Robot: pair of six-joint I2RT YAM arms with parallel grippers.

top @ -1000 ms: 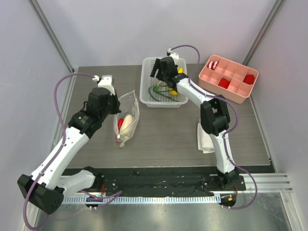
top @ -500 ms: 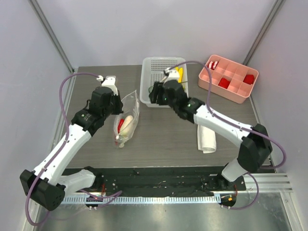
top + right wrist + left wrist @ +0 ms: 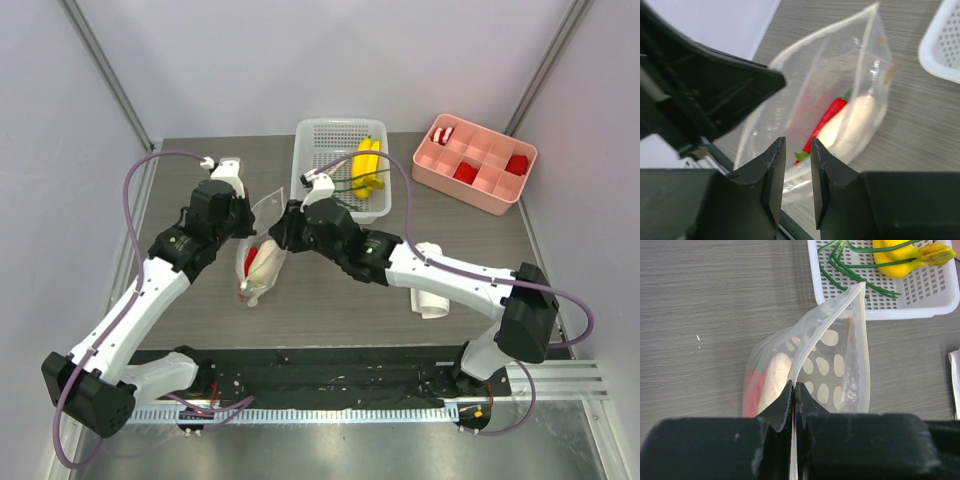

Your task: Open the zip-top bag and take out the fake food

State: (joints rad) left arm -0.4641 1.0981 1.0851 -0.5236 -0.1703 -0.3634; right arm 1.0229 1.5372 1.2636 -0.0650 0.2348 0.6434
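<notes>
The zip-top bag [image 3: 262, 240], clear with white dots, lies left of centre with its mouth held up. My left gripper [image 3: 794, 385] is shut on one lip of the bag [image 3: 832, 355]. Inside lie fake food pieces: a red chili [image 3: 832, 112] and a white radish [image 3: 852, 122]. My right gripper [image 3: 797, 142] hovers close over the bag [image 3: 840, 80], its jaws a narrow gap apart with nothing between them. In the top view the right gripper [image 3: 283, 228] sits just right of the bag. A yellow banana bunch [image 3: 367, 160] and green stems [image 3: 850, 270] lie in the white basket [image 3: 320, 140].
A pink compartment tray [image 3: 475, 163] with red blocks stands at the back right. A rolled white cloth [image 3: 430, 300] lies under the right forearm. The basket stands behind and to the right of the bag.
My right arm has swung from over the basket down and left to the bag, and its jaws have narrowed. The left gripper keeps its hold on the bag.
</notes>
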